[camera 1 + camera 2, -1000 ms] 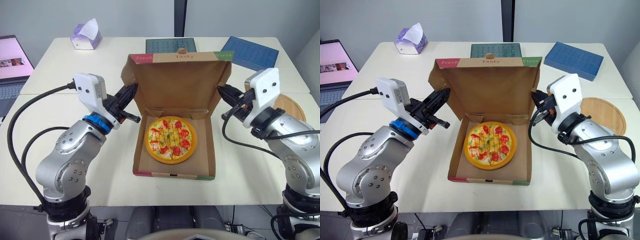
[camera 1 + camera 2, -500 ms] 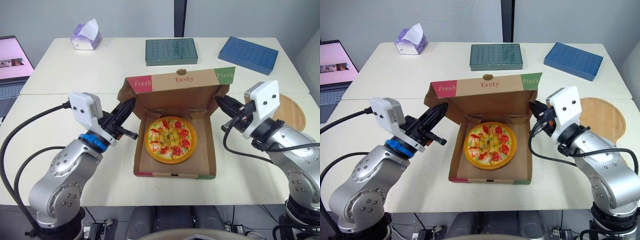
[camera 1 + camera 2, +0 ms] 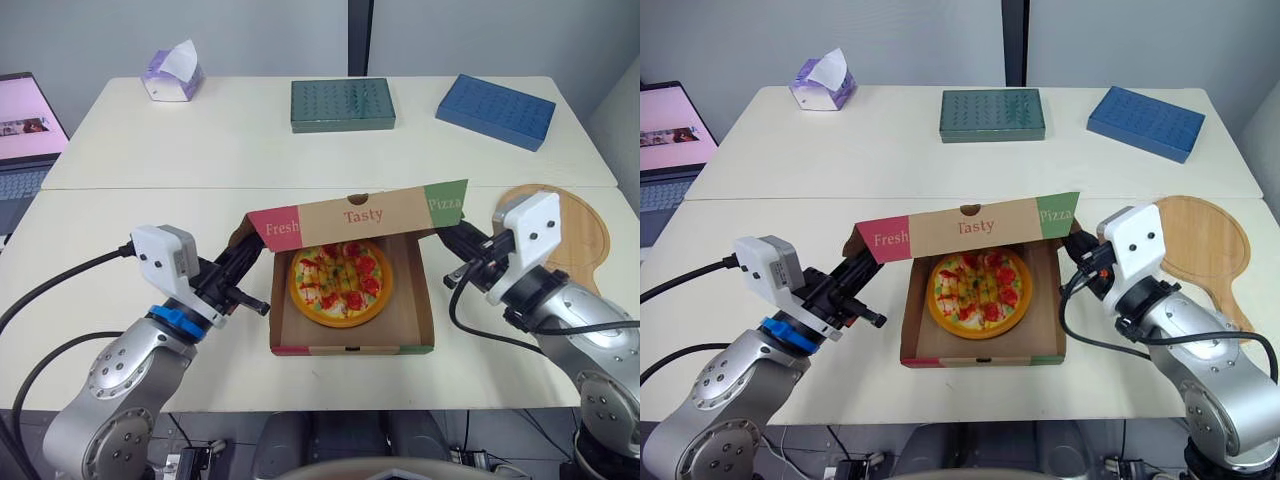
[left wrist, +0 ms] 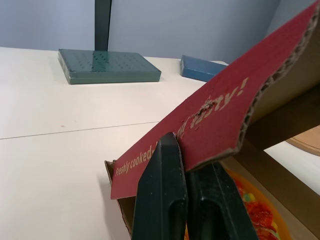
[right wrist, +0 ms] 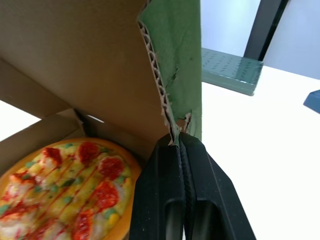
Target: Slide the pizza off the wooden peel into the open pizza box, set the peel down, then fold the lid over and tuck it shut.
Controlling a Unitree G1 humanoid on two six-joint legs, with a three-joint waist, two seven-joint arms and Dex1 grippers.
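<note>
Centrally, we pinch the half-lowered brown cardboard lid (image 3: 360, 213) with left gripper (image 4: 187, 160) and right gripper (image 5: 179, 140); it partly hides the round pizza (image 3: 340, 285).

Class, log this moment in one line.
lid: half-closed | left tool: shut on lid | right tool: shut on lid | pizza: in box | peel: on table

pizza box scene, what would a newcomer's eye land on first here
The pizza box in the middle of the table draws the eye first, its lid tilted halfway down over the bright pizza inside. The left end effector and right end effector each pinch a side flap of that lid, one on either side. The wooden peel lies on the table to the right of the box.
</note>
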